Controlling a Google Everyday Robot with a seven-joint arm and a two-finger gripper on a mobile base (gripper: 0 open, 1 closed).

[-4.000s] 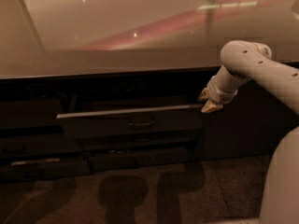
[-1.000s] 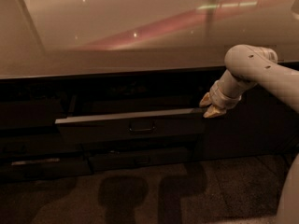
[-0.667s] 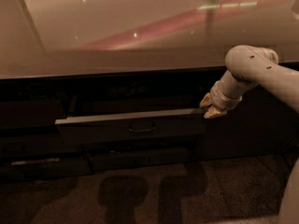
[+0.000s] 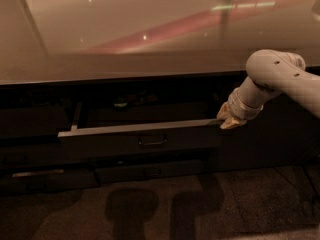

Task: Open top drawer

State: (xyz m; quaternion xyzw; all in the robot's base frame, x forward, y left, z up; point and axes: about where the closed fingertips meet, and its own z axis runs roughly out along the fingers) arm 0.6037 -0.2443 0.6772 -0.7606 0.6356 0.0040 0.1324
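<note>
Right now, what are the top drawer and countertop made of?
The top drawer has a dark matte front, probably laminate; its pale top edge looks metal. The countertop is glossy, reflecting lights, maybe stone. The gripper sits at the drawer's right top corner.

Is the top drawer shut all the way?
No, the top drawer sticks out from under the counter, with the gripper at its right end.

Arm and gripper: one white arm reaching in from the right edge.
The arm (image 4: 285, 79) bends at a rounded joint and slopes down-left through the wrist (image 4: 247, 101). The gripper (image 4: 227, 120) sits at its low end, right of centre, pointing down-left.
</note>
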